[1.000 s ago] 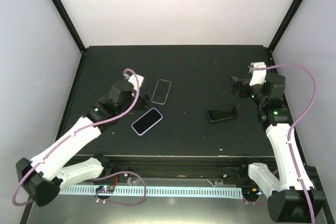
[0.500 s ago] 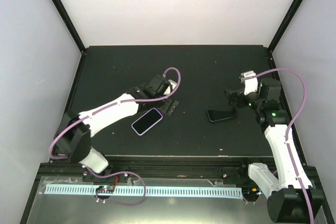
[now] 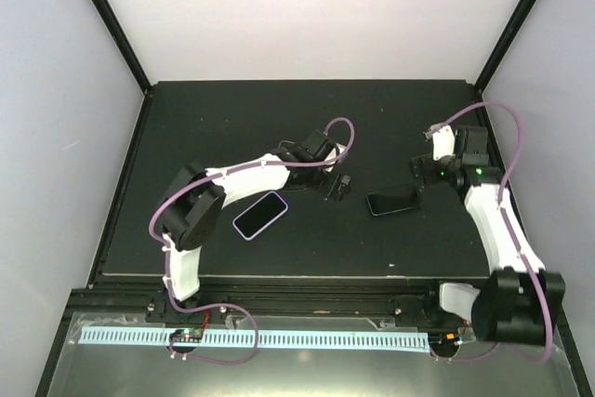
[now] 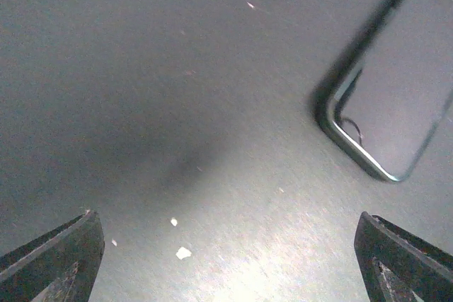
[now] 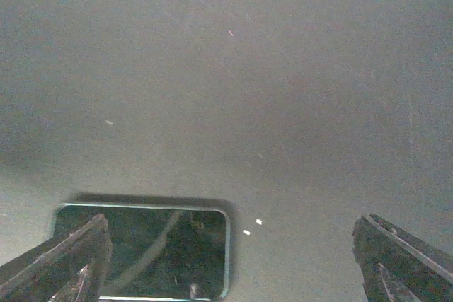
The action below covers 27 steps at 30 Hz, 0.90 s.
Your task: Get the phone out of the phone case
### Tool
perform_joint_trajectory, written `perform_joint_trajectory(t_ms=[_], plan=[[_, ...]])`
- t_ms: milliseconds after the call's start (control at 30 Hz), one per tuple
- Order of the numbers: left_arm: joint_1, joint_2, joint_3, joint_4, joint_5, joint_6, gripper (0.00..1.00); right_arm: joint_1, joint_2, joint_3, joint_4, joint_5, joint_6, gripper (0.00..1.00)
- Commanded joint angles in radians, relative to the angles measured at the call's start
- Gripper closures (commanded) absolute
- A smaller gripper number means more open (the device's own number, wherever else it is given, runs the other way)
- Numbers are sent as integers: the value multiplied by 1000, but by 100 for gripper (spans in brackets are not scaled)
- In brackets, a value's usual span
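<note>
A purple-rimmed phone [image 3: 259,215] lies on the tabletop [image 3: 390,118] behind the left jaws, beside the left arm [image 3: 251,172]. The left jaws are spread wide and hold nothing. The dark phone [image 4: 396,76] sits ahead of them and off to their right, not yet between the fingers. Its pale rim [image 4: 357,150] is probably the case, though the blur leaves that unsure. The right jaws are also wide apart and empty, and they hang over the same phone's other end, which lies just ahead, nearer their left finger. The step in hand looks like the approach. It should go best if one set of jaws pins the rim flat while the other catches a corner and peels gently, so the phone does not skid.
</note>
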Motion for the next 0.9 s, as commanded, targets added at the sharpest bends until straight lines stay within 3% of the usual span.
perform_joint_trajectory(t_ms=[0,167,400,867], plan=[[-55,-141,-97,65,41,-36,2,-40,148,89,-111,79,-121,7],[-130,-312,-289,67,-59,-80,3,-44,304,142,-213,89,-234,15],[-163,-472,-468,81,-62,-144,7,-45,445,148,-213,142,-291,20],[-185,-509,-543,142,-17,-183,7,-21,581,132,-361,-59,-355,23]])
